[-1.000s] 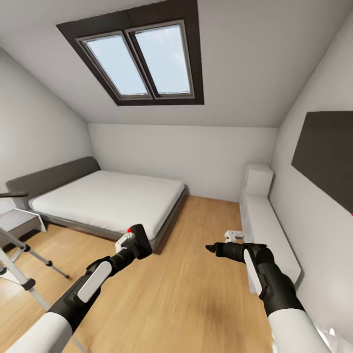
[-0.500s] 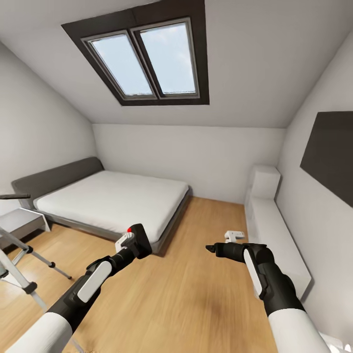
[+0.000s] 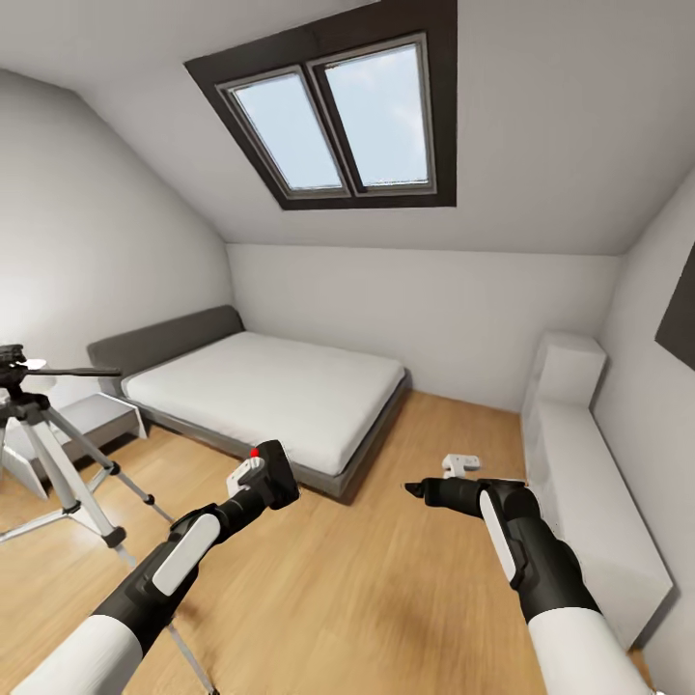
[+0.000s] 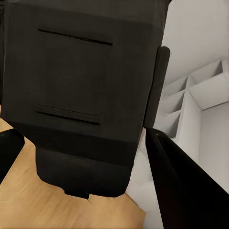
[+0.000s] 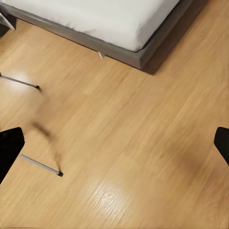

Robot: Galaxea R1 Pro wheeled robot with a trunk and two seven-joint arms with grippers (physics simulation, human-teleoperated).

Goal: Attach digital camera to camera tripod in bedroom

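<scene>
The small black digital camera (image 3: 279, 473), red button on top, is held above the wood floor by my left gripper (image 3: 261, 480), which is shut on it. In the left wrist view its dark body (image 4: 81, 90) sits between the black fingers (image 4: 183, 191). The camera tripod (image 3: 60, 461) stands at the left with silver legs, a black pan head and a long handle (image 3: 68, 371). Two of its legs (image 5: 40, 165) cross the floor in the right wrist view. My right gripper (image 3: 417, 489) hovers open over bare floor, its fingertips (image 5: 9, 149) wide apart.
This is the attic bedroom: a low grey-framed bed (image 3: 275, 398) ahead, a nightstand (image 3: 97, 415) beside it near the tripod, a dark-framed skylight (image 3: 347, 125) above. A long white bench unit (image 3: 589, 487) runs along the right wall. Open wood floor (image 3: 357, 589) lies between bed and robot.
The whole view has swung left, so the tripod now shows with its head and handle, and the bed sits further right. Both arms keep their pose; the camera stays gripped.
</scene>
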